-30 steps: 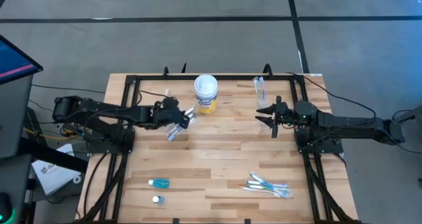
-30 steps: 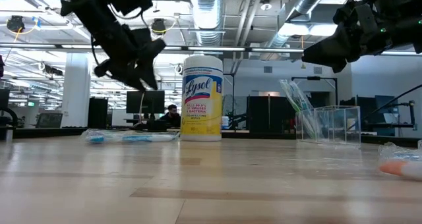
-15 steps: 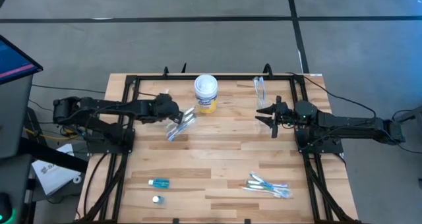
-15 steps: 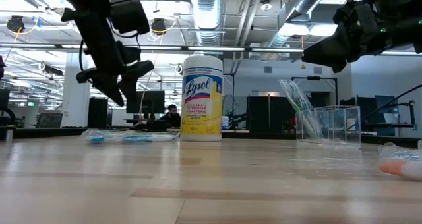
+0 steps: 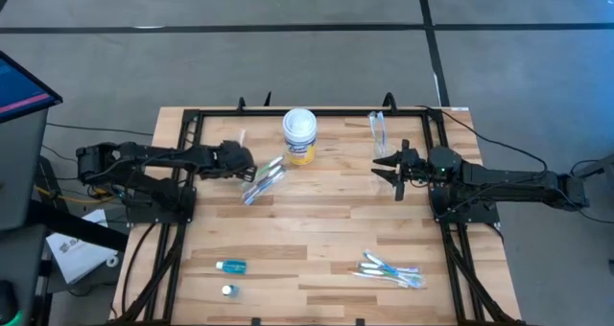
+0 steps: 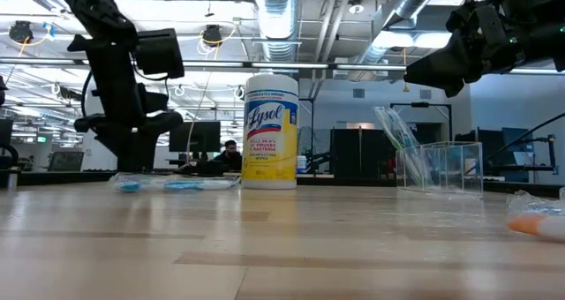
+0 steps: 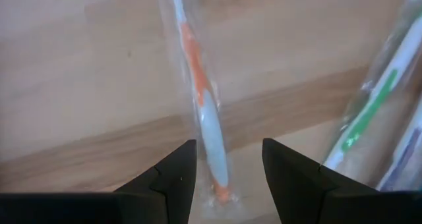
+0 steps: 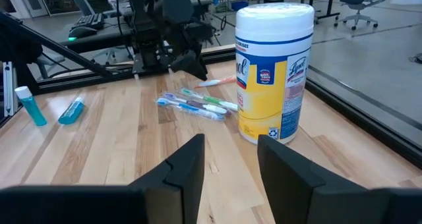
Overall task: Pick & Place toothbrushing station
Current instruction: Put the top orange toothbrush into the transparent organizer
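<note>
High view: the left gripper point(image 5: 251, 163) sits low over the wooden table point(image 5: 317, 240), just left of a bundle of wrapped toothbrushes point(image 5: 263, 180) beside the Lysol canister point(image 5: 299, 135). The right gripper point(image 5: 389, 168) hovers near a clear cup point(image 5: 378, 128) at the far right. A blue tube point(image 5: 231, 266) lies near left, more toothbrushes point(image 5: 390, 270) near right.

Low view: the canister point(image 6: 270, 131) stands mid-table, the clear cup point(image 6: 450, 167) to its right.

Left wrist view: parted, empty fingers point(image 7: 173, 178) straddle a wrapped orange-and-white toothbrush point(image 7: 202, 105).

Right wrist view: fingers point(image 8: 188, 165) apart, holding nothing, facing the canister point(image 8: 272, 71).
</note>
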Action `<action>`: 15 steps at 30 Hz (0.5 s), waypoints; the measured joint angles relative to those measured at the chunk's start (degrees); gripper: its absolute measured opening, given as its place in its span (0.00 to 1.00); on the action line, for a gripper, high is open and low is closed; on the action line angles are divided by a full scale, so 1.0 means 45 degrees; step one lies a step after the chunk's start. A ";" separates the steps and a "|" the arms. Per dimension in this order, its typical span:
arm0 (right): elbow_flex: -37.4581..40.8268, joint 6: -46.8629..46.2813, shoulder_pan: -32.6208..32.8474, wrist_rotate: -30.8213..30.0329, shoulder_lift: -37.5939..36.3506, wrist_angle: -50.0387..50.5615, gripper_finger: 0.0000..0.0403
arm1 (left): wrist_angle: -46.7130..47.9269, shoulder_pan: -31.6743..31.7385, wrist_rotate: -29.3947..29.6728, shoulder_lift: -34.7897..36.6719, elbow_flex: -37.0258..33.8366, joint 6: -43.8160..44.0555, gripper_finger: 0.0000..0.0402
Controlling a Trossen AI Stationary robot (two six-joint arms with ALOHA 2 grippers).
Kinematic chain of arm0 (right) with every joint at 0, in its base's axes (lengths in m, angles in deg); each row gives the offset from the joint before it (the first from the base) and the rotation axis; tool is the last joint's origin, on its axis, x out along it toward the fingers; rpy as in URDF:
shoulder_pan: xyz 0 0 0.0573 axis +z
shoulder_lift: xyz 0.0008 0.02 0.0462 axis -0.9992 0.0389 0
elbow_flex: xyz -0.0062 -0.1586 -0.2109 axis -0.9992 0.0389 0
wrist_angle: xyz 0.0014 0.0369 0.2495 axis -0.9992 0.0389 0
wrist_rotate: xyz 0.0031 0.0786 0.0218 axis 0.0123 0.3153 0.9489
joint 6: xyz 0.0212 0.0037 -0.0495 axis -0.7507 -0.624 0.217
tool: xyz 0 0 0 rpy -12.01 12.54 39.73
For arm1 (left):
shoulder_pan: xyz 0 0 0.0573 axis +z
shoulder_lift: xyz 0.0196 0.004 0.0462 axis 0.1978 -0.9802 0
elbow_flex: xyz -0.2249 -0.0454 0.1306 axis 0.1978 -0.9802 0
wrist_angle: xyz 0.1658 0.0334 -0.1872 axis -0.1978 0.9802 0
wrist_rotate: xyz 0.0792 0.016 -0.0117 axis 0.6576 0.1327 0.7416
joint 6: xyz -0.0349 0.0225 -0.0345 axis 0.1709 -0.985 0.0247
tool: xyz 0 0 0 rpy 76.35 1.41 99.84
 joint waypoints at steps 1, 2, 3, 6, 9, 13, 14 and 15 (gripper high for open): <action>0.0000 0.0000 0.0000 0.0000 0.0000 -0.0003 0.32 | -0.0004 0.0000 -0.0007 0.0000 -0.0082 0.0000 0.41; 0.0000 0.0001 0.0000 0.0000 0.0000 0.0001 0.32 | -0.0042 0.0000 -0.0005 0.0000 -0.0169 0.0003 0.41; 0.0000 0.0000 0.0000 0.0000 0.0000 0.0001 0.32 | -0.0079 0.0000 -0.0004 0.0000 -0.0241 0.0022 0.41; 0.0000 0.0005 0.0000 0.0000 0.0000 0.0001 0.32 | -0.0125 -0.0009 -0.0002 0.0000 -0.0391 0.0225 0.41; 0.0000 0.0155 0.0000 -0.0005 0.0000 -0.0001 0.32 | -0.0385 -0.0034 -0.0076 0.0000 -0.0540 0.0326 0.41; 0.0000 0.0198 0.0000 -0.0005 0.0022 -0.0008 0.32 | -0.1035 -0.0039 -0.0253 0.0000 -0.0869 0.0340 0.41; 0.0000 0.0194 0.0000 -0.0005 0.0024 0.0001 0.32 | -0.1203 -0.0039 -0.0255 0.0000 -0.0997 0.0340 0.41; 0.0000 0.0199 0.0000 -0.0005 0.0024 0.0001 0.32 | -0.1344 -0.0039 -0.0256 0.0000 -0.1115 0.0340 0.41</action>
